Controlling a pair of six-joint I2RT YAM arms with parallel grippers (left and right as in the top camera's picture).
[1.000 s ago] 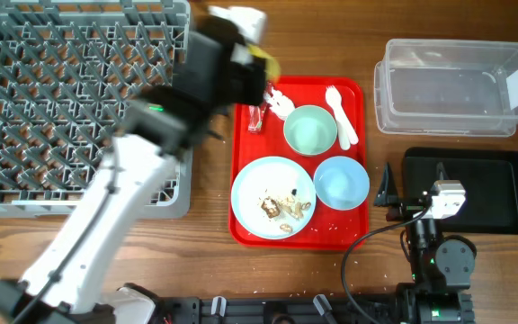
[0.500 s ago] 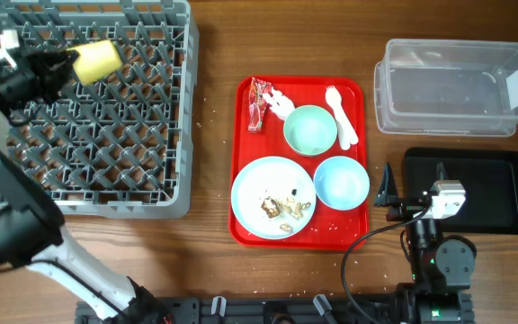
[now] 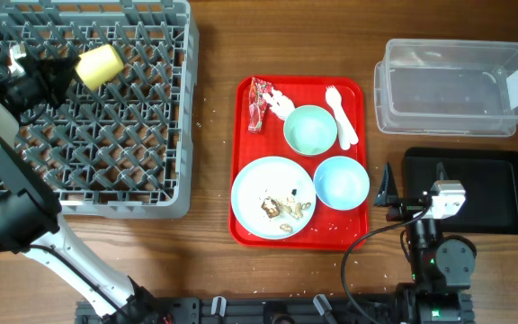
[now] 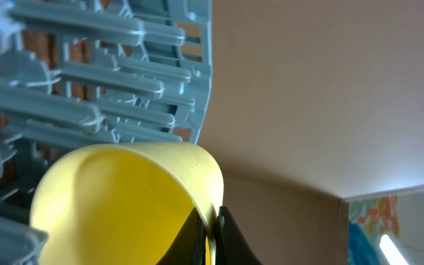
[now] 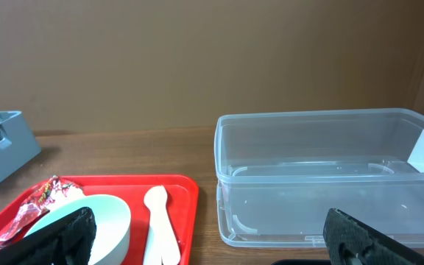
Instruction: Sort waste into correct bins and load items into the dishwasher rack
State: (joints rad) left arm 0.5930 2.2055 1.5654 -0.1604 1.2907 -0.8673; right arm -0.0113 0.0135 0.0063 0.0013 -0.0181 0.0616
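My left pincer [image 4: 210,239] is clamped on the rim of the yellow cup [image 4: 124,199], one jaw inside the mouth and one outside. It holds the cup tipped on its side over the back middle part of the grey rack [image 3: 151,117], close above the pegs (I can't tell whether it touches them). That tilt is my worry. Let go like this and the cup could roll across the peg tops or wedge sideways instead of sitting mouth-down, and a jaw dropped too low could snag a peg. My right pincer [image 3: 412,180] stands wide apart and empty beside the black tray [image 3: 475,211], below the clear tub [image 3: 448,54]. Everything else waits on the red tray [image 3: 239,207]: the plate [image 3: 259,175] with scraps, both bowls, the wrapper [image 3: 257,106] and the cutlery.
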